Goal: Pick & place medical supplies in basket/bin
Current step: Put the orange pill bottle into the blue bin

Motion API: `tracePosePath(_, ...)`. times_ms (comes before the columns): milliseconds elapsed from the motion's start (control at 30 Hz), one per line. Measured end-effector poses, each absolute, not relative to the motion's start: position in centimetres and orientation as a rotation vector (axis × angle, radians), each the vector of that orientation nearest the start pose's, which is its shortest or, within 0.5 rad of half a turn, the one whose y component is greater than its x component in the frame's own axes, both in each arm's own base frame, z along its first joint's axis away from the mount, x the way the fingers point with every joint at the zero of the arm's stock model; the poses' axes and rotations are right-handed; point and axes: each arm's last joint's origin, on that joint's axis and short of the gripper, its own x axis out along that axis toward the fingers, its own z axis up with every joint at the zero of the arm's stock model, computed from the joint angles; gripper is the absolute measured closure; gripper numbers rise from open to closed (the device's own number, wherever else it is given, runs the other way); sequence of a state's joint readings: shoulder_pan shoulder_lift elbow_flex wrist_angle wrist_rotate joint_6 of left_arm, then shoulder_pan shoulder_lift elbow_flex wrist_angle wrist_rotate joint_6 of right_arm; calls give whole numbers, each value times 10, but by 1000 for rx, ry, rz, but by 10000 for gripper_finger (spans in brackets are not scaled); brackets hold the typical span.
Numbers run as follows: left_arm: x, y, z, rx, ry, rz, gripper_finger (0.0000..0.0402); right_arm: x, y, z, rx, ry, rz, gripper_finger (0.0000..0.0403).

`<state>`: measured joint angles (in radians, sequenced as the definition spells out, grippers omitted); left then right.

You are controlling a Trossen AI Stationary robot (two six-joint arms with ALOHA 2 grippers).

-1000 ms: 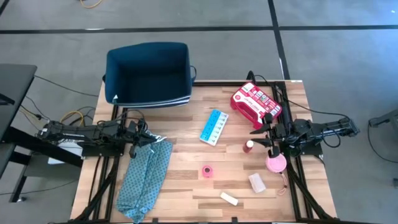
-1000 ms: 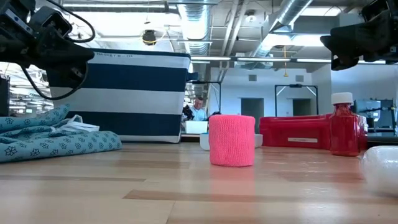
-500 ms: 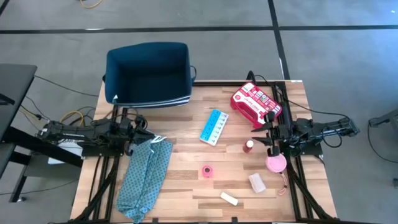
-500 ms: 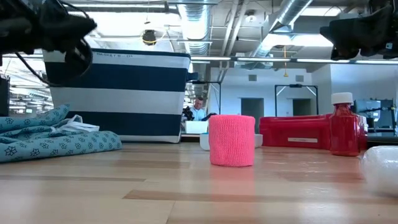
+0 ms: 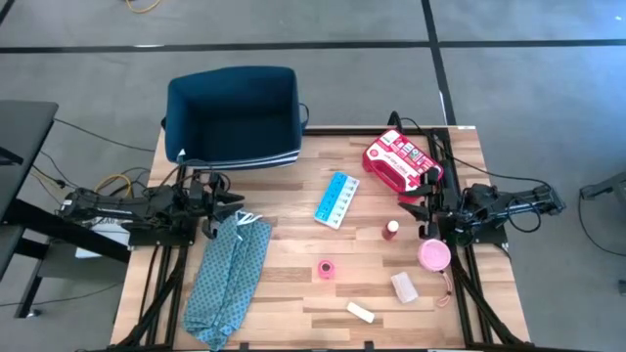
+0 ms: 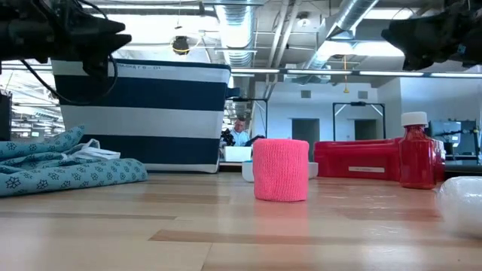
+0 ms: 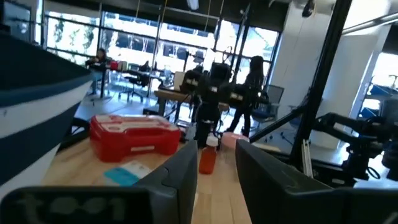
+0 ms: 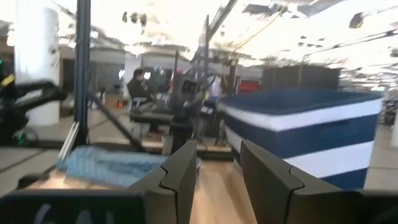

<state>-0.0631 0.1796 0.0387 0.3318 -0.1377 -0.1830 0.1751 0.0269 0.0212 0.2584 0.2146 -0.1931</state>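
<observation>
The navy bin stands at the table's far left. A red first-aid case lies far right. A blue pill strip box, a white-capped red bottle, a small pink tape roll, a larger pink roll and two white packets rest on the wood. My left gripper hovers open above the far end of the teal cloth, nothing between its fingers. My right gripper hangs open between the case and the bottle, holding nothing.
The teal cloth lies flat along the near left of the table. Bare wood lies between the bin and the pill strip box. Cables run off both table sides. People and desks show in the room beyond the table.
My left gripper has opened and has risen off the cloth's far end, drawing back a little toward the far edge. The cloth stays flat on the table. My right gripper has risen slightly.
</observation>
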Motion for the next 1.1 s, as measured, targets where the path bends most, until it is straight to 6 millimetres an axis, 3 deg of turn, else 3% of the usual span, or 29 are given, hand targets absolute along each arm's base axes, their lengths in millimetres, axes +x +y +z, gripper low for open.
tracePosePath(300,107,-1,191,-213,-168,121,301,95,10,189,-52,-199,-60,269)
tracePosePath(767,107,0,189,-202,-141,146,301,97,12,170,26,5,-65,170)
tracePosePath(1100,107,1,186,-199,-112,211,301,103,21,161,105,115,8,163)
